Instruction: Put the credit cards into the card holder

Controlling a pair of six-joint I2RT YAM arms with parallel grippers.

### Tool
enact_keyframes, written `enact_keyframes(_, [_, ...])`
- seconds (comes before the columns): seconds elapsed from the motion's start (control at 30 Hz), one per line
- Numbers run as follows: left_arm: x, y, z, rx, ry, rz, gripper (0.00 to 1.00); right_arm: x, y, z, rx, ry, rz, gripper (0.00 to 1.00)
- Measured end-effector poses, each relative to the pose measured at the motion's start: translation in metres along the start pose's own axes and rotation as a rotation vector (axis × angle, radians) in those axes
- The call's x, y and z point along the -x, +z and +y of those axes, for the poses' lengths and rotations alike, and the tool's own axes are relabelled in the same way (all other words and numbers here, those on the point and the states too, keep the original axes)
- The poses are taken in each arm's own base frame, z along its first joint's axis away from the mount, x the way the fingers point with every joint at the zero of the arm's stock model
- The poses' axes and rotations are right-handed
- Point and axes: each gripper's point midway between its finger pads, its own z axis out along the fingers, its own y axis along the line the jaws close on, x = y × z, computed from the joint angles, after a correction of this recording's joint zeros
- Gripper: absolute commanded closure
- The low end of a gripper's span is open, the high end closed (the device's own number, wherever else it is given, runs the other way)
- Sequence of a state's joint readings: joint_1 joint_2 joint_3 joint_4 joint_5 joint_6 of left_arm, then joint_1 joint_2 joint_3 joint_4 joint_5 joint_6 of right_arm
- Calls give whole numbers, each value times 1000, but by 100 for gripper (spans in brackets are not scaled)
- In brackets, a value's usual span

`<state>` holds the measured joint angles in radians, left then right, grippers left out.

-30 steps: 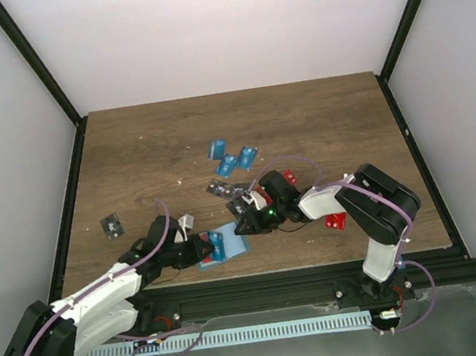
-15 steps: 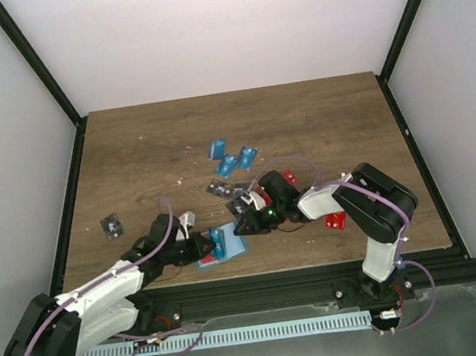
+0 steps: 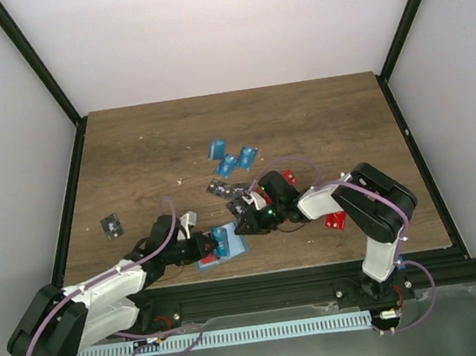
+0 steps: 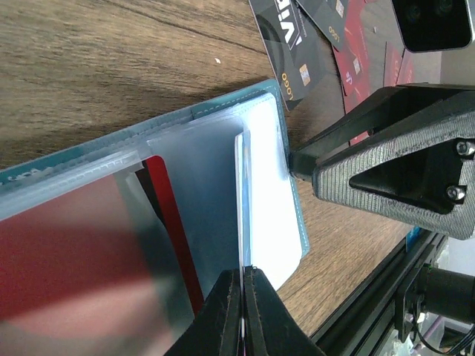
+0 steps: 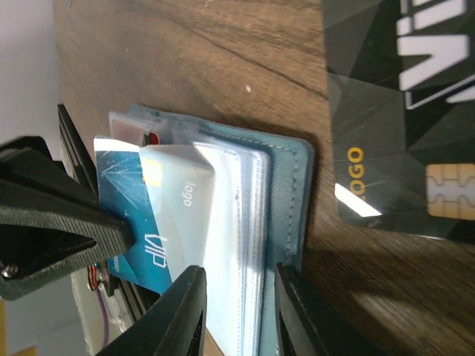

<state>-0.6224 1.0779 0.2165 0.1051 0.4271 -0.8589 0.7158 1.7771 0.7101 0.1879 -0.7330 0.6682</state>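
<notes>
The teal card holder (image 3: 233,247) lies open near the table's front edge, its clear sleeves (image 4: 211,167) fanned up. One sleeve holds a red card (image 4: 169,222). My left gripper (image 4: 243,271) is shut on a bright blue card (image 5: 130,222), held edge-on with its far end among the sleeves. My right gripper (image 5: 234,289) is at the holder's other edge (image 5: 291,200). Its jaws stand apart, with the sleeve stack and cover rim showing between them. In the top view the left gripper (image 3: 205,250) and right gripper (image 3: 243,226) flank the holder.
Loose blue cards (image 3: 233,156) lie farther back, black cards (image 3: 220,188) just behind the holder, and one black card (image 3: 112,224) at the left. Red cards (image 3: 336,221) lie behind and in front of the right arm. A large black card (image 5: 404,111) lies beside the holder.
My left gripper has slid right with the blue card, bringing it further over the holder and among the sleeves. The right arm has stayed put.
</notes>
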Motion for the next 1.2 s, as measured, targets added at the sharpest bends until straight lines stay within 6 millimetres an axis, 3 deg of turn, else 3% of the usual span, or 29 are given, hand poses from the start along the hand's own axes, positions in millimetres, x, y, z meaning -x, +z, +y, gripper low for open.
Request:
enact_keyframes(0.4, [-4, -1, 3, -17, -54, -33, 96, 0, 0, -9, -14, 108, -50, 86])
enact_keyframes(0.77, [-6, 1, 6, -10, -103, -60, 96, -3, -3, -16, -33, 162, -76, 91])
enact_keyframes(1.2, [-10, 15, 1, -15, -135, -72, 96, -5, -3, -19, -28, 178, -92, 99])
